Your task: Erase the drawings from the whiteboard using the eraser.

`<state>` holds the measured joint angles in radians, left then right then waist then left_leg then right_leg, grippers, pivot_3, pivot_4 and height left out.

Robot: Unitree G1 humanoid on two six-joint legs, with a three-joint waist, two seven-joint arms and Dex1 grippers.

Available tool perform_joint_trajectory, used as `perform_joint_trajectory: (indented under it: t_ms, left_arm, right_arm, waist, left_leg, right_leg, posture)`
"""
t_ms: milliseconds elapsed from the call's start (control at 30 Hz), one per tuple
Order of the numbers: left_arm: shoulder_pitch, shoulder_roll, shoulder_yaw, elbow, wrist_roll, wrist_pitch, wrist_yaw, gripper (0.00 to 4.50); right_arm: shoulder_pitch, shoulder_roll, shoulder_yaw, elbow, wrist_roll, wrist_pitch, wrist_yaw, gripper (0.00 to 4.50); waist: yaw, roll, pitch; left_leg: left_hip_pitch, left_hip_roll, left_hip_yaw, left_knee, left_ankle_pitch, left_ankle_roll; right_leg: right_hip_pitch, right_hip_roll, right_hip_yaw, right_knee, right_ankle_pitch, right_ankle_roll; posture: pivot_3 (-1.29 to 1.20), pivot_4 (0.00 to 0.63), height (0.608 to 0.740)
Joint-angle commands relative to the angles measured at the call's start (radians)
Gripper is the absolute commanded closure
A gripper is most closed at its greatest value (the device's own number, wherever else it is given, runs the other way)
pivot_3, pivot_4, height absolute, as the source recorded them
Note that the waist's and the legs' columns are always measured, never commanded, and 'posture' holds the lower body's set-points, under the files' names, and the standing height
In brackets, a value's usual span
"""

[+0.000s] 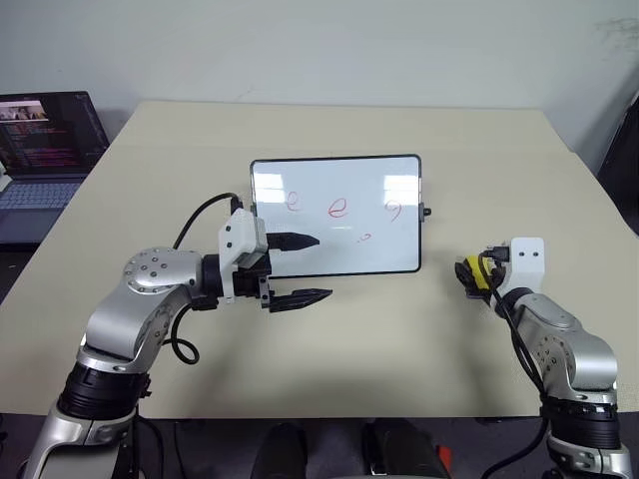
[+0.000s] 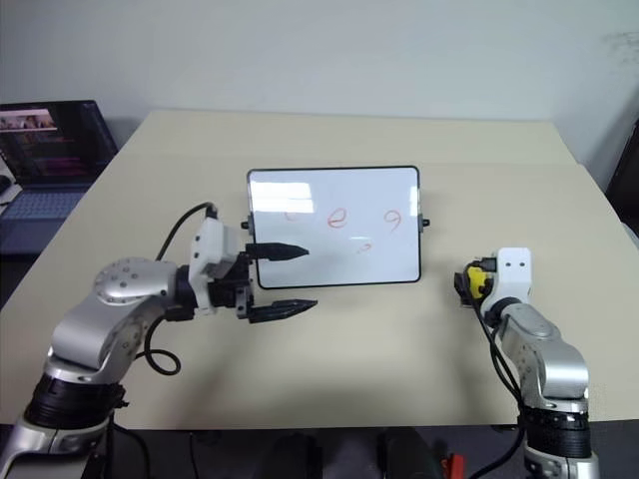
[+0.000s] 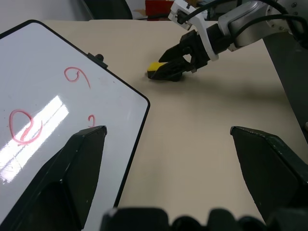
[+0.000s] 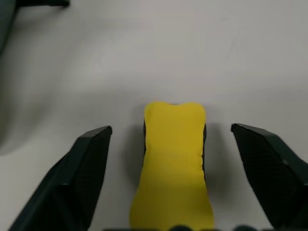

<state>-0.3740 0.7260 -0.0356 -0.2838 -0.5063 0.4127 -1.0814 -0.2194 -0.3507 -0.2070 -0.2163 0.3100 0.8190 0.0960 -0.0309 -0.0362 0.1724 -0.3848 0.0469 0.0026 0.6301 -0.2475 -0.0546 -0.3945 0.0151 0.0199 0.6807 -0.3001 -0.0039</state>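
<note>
While you check: 1 eraser [image 4: 174, 159] on table [image 1: 399, 339] right of 1 whiteboard [image 1: 339, 249] | 4 red drawings [image 1: 338, 208] | right gripper [image 4: 173, 144] straddles eraser, fingers apart, untouched | left gripper [image 1: 305, 269] agape

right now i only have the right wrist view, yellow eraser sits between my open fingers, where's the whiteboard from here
Observer: The whiteboard stands on the table, to the robot's left of the eraser and a little farther out.
Operator: any drawings left on it
Observer: Yes, red drawings run in a row across the board, with a small one below them.
Operator: where's the left gripper
Observer: The left gripper is open at the board's lower left corner, both fingers over the table.
Operator: am i touching the eraser
Observer: The right gripper is at the eraser, which lies on the table; contact can't be judged.
</note>
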Motion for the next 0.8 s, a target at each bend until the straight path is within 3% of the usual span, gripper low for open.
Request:
perform_joint_trajectory:
  t_ms: [33, 133, 200, 567, 700, 800]
  left_arm:
    - [0.006, 0.015, 0.028, -0.044, -0.006, -0.002, 0.005, 0.00]
    - [0.016, 0.012, 0.029, -0.049, -0.006, -0.002, 0.013, 0.00]
    - [0.025, 0.010, 0.028, -0.054, -0.005, -0.004, 0.018, 0.00]
    - [0.160, 0.004, 0.080, -0.131, -0.025, 0.075, 0.126, 0.00]
    - [0.224, 0.008, 0.162, -0.173, -0.047, 0.114, 0.190, 0.00]
    - [0.287, 0.008, 0.223, -0.201, -0.057, 0.138, 0.233, 0.00]
  right_arm:
    - [-0.033, -0.003, -0.011, 0.015, -0.017, -0.042, 0.005, 1.52]
    - [-0.041, 0.000, -0.017, 0.031, -0.024, -0.055, 0.007, 2.68]
    - [-0.039, 0.000, -0.020, 0.033, -0.024, -0.058, 0.009, 3.09]
    - [0.039, -0.009, 0.002, -0.107, 0.000, -0.054, 0.065, 3.13]
    - [0.072, -0.056, 0.093, -0.277, 0.029, -0.053, 0.177, 3.13]
    - [0.068, -0.166, 0.222, -0.384, 0.027, -0.048, 0.310, 3.15]
  waist:
    - [-0.001, 0.000, 0.000]
    - [-0.001, 0.000, 0.000]
    - [-0.001, 0.000, 0.000]
    - [0.000, 0.000, 0.000]
    - [-0.002, 0.000, 0.000]
    - [-0.003, 0.001, 0.000]
  left_leg:
    - [0.000, 0.000, 0.000, 0.000, 0.000, 0.000]
    - [0.000, 0.000, 0.000, 0.000, 0.000, 0.000]
    - [0.000, 0.000, 0.000, 0.000, 0.000, 0.000]
    - [0.000, 0.001, 0.000, 0.000, 0.000, 0.000]
    - [0.000, 0.001, -0.001, 0.000, 0.000, 0.000]
    - [0.001, 0.001, -0.002, 0.000, 0.000, 0.000]
  right_leg:
    - [0.000, 0.000, 0.000, 0.000, 0.000, 0.000]
    - [0.000, 0.000, 0.000, 0.000, 0.000, 0.000]
    - [0.000, 0.000, 0.000, 0.000, 0.000, 0.000]
    - [0.000, 0.000, 0.000, 0.000, 0.000, 0.000]
    - [-0.001, -0.001, 0.001, 0.001, 0.000, 0.000]
    - [-0.001, -0.001, 0.001, 0.001, 0.000, 0.000]
  posture:
    - [0.00, 0.150, 0.740]
    - [0.00, 0.150, 0.740]
    - [0.00, 0.150, 0.740]
    - [0.00, 0.150, 0.740]
    - [0.00, 0.150, 0.740]
    - [0.00, 0.150, 0.740]
